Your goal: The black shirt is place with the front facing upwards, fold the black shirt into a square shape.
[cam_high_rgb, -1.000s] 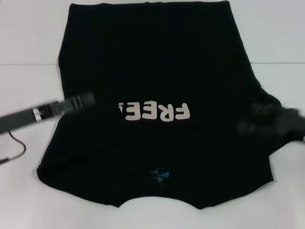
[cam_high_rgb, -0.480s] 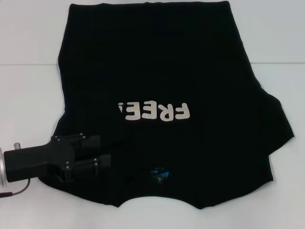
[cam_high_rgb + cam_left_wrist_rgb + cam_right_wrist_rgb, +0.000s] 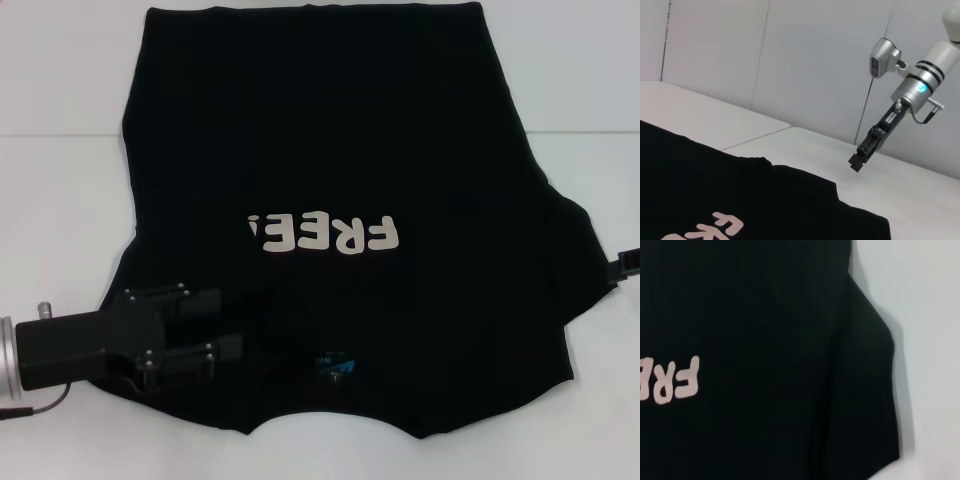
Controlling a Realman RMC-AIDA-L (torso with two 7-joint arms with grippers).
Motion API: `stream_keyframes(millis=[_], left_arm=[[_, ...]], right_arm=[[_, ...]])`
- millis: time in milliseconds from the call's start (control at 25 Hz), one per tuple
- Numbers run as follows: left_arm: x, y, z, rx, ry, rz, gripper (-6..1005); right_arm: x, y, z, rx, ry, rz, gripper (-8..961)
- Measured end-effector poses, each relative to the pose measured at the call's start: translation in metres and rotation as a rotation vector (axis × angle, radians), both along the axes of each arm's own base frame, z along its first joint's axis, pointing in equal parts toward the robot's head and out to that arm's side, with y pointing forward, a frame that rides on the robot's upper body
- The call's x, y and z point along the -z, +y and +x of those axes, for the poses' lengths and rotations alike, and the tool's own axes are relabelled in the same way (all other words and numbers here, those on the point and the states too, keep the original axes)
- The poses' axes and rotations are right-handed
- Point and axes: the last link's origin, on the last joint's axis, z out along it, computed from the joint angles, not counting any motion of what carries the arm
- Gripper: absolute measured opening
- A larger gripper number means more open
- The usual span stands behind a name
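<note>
Lying flat on the white table [image 3: 60, 200], the black shirt [image 3: 330, 140] is front up, cream "FREE!" lettering [image 3: 325, 234] reading upside down from the head view, collar and blue neck label [image 3: 335, 362] at the near edge, hem far. The right sleeve sticks out past the body's right edge, but the outline is roughly a long panel, likely ready for a lengthwise fold.

Left gripper [image 3: 222, 325] sits low over the near-left shoulder area, pointing right, just left of the neck label. Fingers [image 3: 195, 300] are spread, a clear gap between them, nothing pinched; can't tell if the tips touch the cloth. My read: lining up to pinch the near-left corner so the collar end can go toward the hem.

Right gripper [image 3: 858, 161] is off the shirt, above bare table past the right edge; head view only catches a sliver at the right border. Fingers are open, holding nothing. Probably needs to come to the near-right corner for a matched two-arm lift.
</note>
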Motion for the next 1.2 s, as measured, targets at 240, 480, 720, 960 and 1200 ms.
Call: stream_keyframes(millis=[240,480,720,960,1200], left_arm=[[0.001,-0.001,0.0,-0.001,-0.006,0.0,671],[0.002,-0.001,0.0,-0.004,-0.007,0.001,672],[0.002,-0.001,0.0,-0.006,-0.006,0.003,672],[0.002,-0.001,0.0,-0.006,-0.006,0.002,671],[0.002,-0.001,0.0,-0.006,-0.008,0.002,671]], right_arm=[[0.011,0.009,0.002,0.002,-0.005,0.018,897],[0.021,0.019,0.004,-0.01,-0.026,0.055,871],[0.036,0.024,0.003,-0.024,-0.049,0.055,846],[0.039,0.028,0.002,-0.033,-0.061,0.062,820],[0.039,0.03,0.002,-0.046,-0.088,0.066,794]])
